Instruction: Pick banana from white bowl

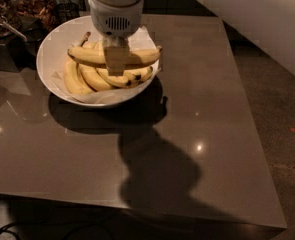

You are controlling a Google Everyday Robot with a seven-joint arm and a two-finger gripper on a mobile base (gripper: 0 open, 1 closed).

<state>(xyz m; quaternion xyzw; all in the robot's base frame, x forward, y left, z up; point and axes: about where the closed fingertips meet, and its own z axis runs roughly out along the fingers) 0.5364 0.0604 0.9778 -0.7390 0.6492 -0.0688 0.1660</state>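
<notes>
The white bowl (45,49) with its paper lining stands at the back left of the brown table (212,114). My gripper (116,63) hangs at a slight tilt over the bowl's middle. It is shut on the banana (142,56), a long yellow one held crosswise at its middle, level with the bowl's rim and above the others. One finger (116,59) covers the banana's middle. Several more bananas (94,79) lie in the bowl under it.
Glass jars with dark contents (32,4) and a spoon handle (9,28) stand just behind and left of the bowl. The table's right edge drops to a speckled floor (277,109). My white arm (257,19) crosses the top right.
</notes>
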